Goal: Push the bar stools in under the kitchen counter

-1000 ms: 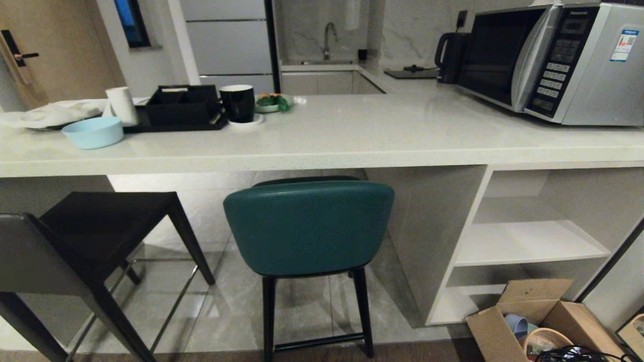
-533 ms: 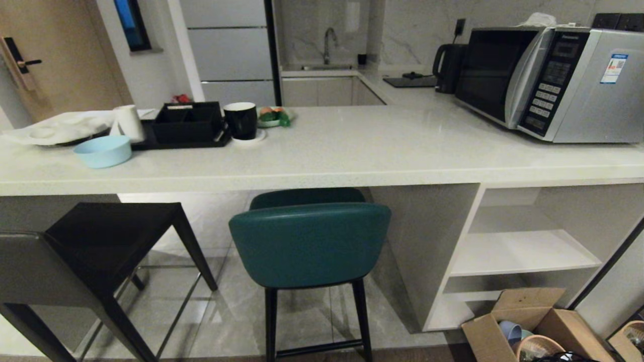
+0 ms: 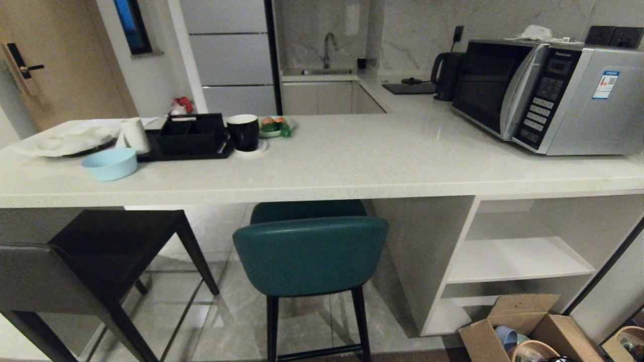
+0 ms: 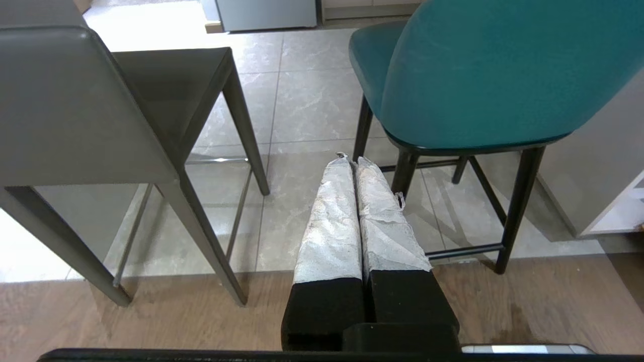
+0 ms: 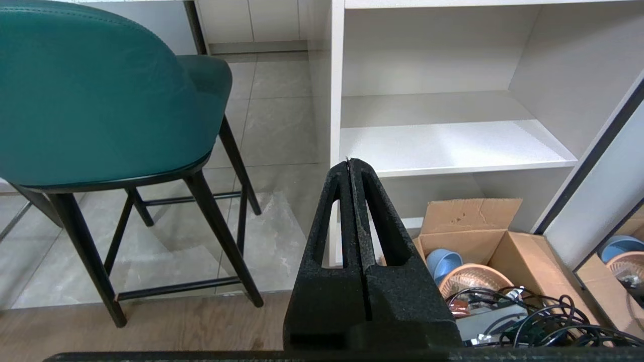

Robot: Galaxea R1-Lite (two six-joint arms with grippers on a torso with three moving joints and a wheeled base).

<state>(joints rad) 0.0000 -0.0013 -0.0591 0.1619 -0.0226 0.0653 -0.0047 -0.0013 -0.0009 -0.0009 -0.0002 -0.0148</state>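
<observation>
The teal bar stool (image 3: 309, 254) stands straight ahead, its seat partly under the off-white kitchen counter (image 3: 352, 166) and its backrest out in front. It also shows in both wrist views (image 4: 483, 75) (image 5: 95, 95). The dark grey bar stool (image 3: 75, 261) stands at the left, pulled out, backrest (image 4: 70, 105) nearest me. My left gripper (image 4: 350, 160), fingers wrapped in white, is shut and empty, low between the two stools. My right gripper (image 5: 348, 162) is shut and empty, to the right of the teal stool, before the white shelving (image 5: 443, 141). Neither arm shows in the head view.
On the counter stand a microwave (image 3: 548, 95), a black tray (image 3: 186, 136), a black mug (image 3: 244, 131) and a blue bowl (image 3: 110, 163). An open cardboard box (image 5: 498, 251) with bowls and cables sits on the floor at the right. The counter's white panel leg (image 3: 417, 256) is beside the teal stool.
The head view has risen: counter, stools and shelving all sit lower in the picture and more of the countertop shows. The stools themselves have not moved.
</observation>
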